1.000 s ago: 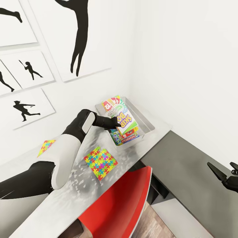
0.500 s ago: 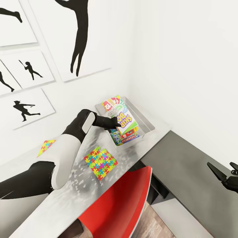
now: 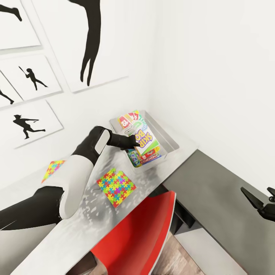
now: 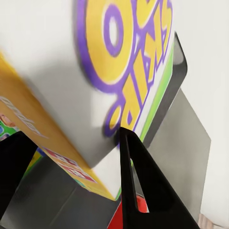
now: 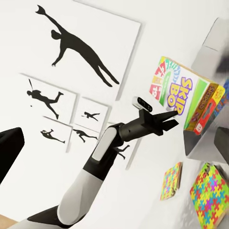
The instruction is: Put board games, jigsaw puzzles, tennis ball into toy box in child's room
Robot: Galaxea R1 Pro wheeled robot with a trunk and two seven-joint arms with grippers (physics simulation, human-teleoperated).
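**Left gripper at board game in toy box; right gripper idle and open**

Head view: The left gripper (image 3: 131, 142) reaches across the table (image 3: 76, 225) to the toy box (image 3: 168, 135), which sits at the far end of the tabletop against the wall corner. A white "Skip-Bo" board game (image 3: 142, 135) stands tilted inside the box, with further board games (image 3: 147, 157) stacked under it. The gripper tip meets the near edge of the white game at its 9 o'clock side. One jigsaw puzzle (image 3: 116, 187) lies flat on the table at 7 o'clock from the box; a second jigsaw puzzle (image 3: 52, 170) lies further along, near the wall. A red chair (image 3: 141, 236) stands against the table's near edge. The right gripper (image 3: 259, 202) hangs over a dark-grey cabinet (image 3: 214, 198), fingers spread apart, holding nothing.

Left wrist view: Two black fingers (image 4: 143, 191) flank the lower edge of the white game. Whether they press on it cannot be told.

Right wrist view: The left gripper's fingers appear splayed against the white game's face, the box beside them.
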